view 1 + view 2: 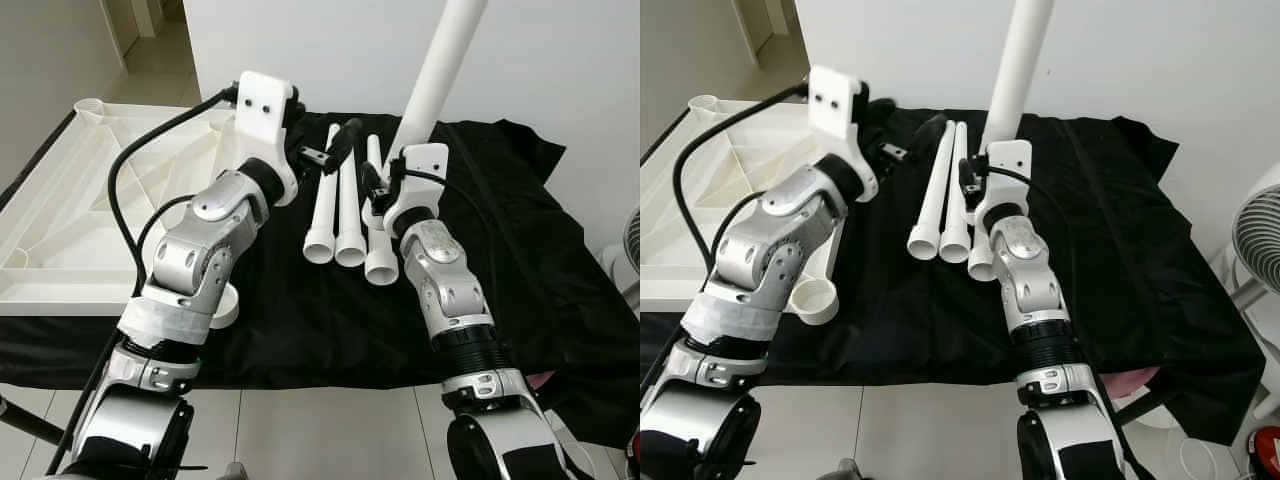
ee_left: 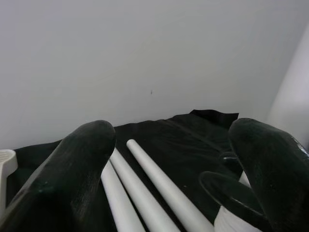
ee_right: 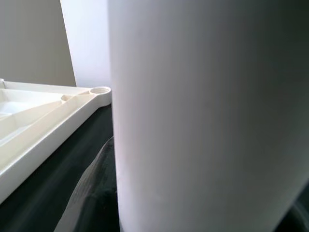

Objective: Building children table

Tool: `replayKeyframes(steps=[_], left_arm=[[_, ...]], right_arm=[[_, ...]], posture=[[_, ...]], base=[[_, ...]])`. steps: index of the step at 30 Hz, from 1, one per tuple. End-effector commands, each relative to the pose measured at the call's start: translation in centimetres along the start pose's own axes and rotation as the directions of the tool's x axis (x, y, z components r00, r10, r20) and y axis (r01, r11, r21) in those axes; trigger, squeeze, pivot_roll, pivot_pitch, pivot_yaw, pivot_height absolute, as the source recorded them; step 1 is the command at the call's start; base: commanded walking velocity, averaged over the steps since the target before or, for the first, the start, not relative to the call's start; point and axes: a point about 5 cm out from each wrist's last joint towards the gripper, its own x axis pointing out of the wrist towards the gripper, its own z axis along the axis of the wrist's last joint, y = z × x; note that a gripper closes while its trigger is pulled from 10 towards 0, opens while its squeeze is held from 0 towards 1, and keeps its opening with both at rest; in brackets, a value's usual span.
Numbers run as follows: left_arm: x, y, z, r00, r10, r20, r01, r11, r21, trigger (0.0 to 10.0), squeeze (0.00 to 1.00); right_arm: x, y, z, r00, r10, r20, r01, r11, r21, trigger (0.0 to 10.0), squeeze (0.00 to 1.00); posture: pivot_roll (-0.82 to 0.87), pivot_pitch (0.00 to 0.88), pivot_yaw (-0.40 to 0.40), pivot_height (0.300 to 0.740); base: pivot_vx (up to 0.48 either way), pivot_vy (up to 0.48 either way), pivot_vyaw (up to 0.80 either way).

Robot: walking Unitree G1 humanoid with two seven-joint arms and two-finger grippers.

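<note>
A smooth white plastic table leg (image 1: 440, 70), a long round tube, stands nearly upright in the right pincer (image 1: 385, 185), leaning slightly toward the robot's right; its top is cut off by the frame edge. The right pincer's black fingers are closed around its lower end, mostly hidden behind the white wrist housing. In the right wrist view the tube (image 3: 207, 116) is a blurred white column, and a dark finger can be seen at its left.

Just beside that pincer, three more white tube legs (image 1: 345, 210) lie side by side on the black cloth (image 1: 520, 250), long axes running away from the robot, their open, slightly flared round ends toward it. The third is partly covered by the right arm.

The left pincer (image 1: 335, 150) hovers over the far ends of the lying tubes, its matte black fingers (image 2: 77, 169) spread wide with nothing between them.

To the robot's left, the white moulded tabletop (image 1: 90, 200) lies upside down, ribbed underside up, with round corner sockets (image 1: 818, 300); its near corner shows beside the left arm. The wrinkled cloth drapes over the counter, whose own surface is covered
</note>
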Motion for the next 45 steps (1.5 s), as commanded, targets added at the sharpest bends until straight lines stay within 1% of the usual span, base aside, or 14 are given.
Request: replayKeyframes(steps=[1, 7, 12, 18, 24, 25, 29, 30, 33, 34, 35, 36, 38, 45], left_arm=[[-0.6, 0.5, -0.9, 1.000, -0.009, -0.022, 0.010, 1.000, 0.022, 10.0, 0.00], [-2.4, 1.8, -2.8, 0.996, 0.027, -0.088, -0.018, 0.994, 0.105, 10.0, 0.00], [-3.5, 2.0, -3.9, 0.990, -0.033, -0.135, 0.050, 0.991, 0.126, 10.0, 0.00], [-5.8, 3.5, -5.7, 0.970, -0.030, -0.241, 0.091, 0.965, 0.247, 10.0, 0.00], [-7.4, 4.7, -6.5, 0.951, -0.043, -0.305, 0.117, 0.966, 0.229, 10.0, 0.00], [-7.9, 5.0, -6.7, 0.947, -0.047, -0.318, 0.123, 0.967, 0.224, 10.0, 1.00], [-9.1, 5.9, -7.4, 0.924, -0.056, -0.379, 0.155, 0.960, 0.235, 10.0, 1.00], [-9.8, 6.2, -7.7, 0.909, -0.068, -0.411, 0.178, 0.955, 0.236, 10.0, 0.00], [-10.8, 6.5, -8.2, 0.885, -0.100, -0.455, 0.213, 0.956, 0.204, 10.0, 0.00], [-12.2, 6.8, -8.7, 0.848, -0.155, -0.508, 0.271, 0.948, 0.164, 10.0, 0.00], [-12.2, 6.8, -8.7, 0.848, -0.155, -0.508, 0.271, 0.948, 0.164, 10.0, 0.00], [-13.4, 6.8, -9.2, 0.800, -0.213, -0.561, 0.319, 0.943, 0.097, 10.0, 0.00], [-13.4, 6.8, -9.2, 0.800, -0.213, -0.561, 0.319, 0.943, 0.097, 10.0, 0.00], [-15.8, 6.9, -10.1, 0.717, -0.282, -0.638, 0.370, 0.929, 0.006, 10.0, 0.00]], right_arm=[[-0.3, -0.5, 0.3, 1.000, -0.008, 0.028, 0.008, 1.000, 0.004, 10.0, 0.00], [-1.1, -1.3, -0.3, 0.999, -0.014, 0.033, 0.014, 1.000, -0.021, 10.0, 0.00], [-1.5, -1.5, -0.4, 0.999, -0.012, 0.035, 0.013, 1.000, -0.024, 10.0, 0.00], [-1.7, -1.8, -0.4, 0.999, -0.004, 0.038, 0.005, 0.999, -0.039, 10.0, 0.00], [-1.9, -1.9, -0.7, 1.000, -0.009, 0.026, 0.011, 0.999, -0.044, 10.0, 0.00], [-1.9, -1.9, -0.8, 1.000, -0.009, 0.024, 0.010, 0.999, -0.043, 10.0, 0.00], [-2.0, -1.8, -0.8, 1.000, -0.005, 0.023, 0.006, 0.999, -0.045, 10.0, 0.00], [-2.0, -1.8, -0.8, 1.000, -0.002, 0.022, 0.003, 0.999, -0.046, 10.0, 0.00], [-2.0, -1.8, -0.8, 1.000, 0.001, 0.022, 0.000, 0.999, -0.049, 10.0, 0.00], [-2.0, -1.9, -0.8, 1.000, 0.002, 0.022, 0.000, 0.999, -0.054, 10.0, 0.00], [-2.0, -1.9, -0.8, 1.000, 0.002, 0.022, 0.000, 0.999, -0.054, 10.0, 0.00], [-2.0, -2.0, -0.8, 1.000, 0.000, 0.021, 0.001, 0.998, -0.058, 10.0, 0.00], [-2.0, -2.0, -0.8, 1.000, 0.000, 0.021, 0.001, 0.998, -0.058, 10.0, 0.00], [-2.1, -2.1, -0.9, 1.000, -0.003, 0.021, 0.004, 0.998, -0.065, 10.0, 0.00]], posture=[[0.04, 0.000, -0.024, 0.740], [0.03, 0.000, -0.033, 0.740], [0.03, 0.000, -0.037, 0.740], [0.03, 0.000, -0.037, 0.740], [0.03, 0.000, -0.032, 0.740], [0.03, 0.000, -0.033, 0.740], [0.03, 0.000, -0.033, 0.740], [0.03, 0.000, -0.031, 0.740], [0.03, 0.000, -0.031, 0.740], [0.03, 0.000, -0.026, 0.740], [0.03, 0.000, -0.026, 0.740], [0.04, 0.000, -0.023, 0.740], [0.04, 0.000, -0.023, 0.740], [0.03, 0.007, -0.016, 0.740]], base=[[0.000, 0.000, 0.00], [0.000, 0.000, 0.00], [0.000, 0.000, 0.00], [0.000, 0.000, 0.00], [0.000, 0.000, 0.00], [0.000, 0.000, 0.00], [0.000, 0.000, 0.00], [0.000, 0.000, 0.00], [0.000, 0.000, 0.00], [0.000, 0.000, 0.00], [0.000, 0.000, 0.00], [0.000, 0.000, 0.00], [0.000, 0.000, 0.00], [0.000, 0.000, 0.00]])
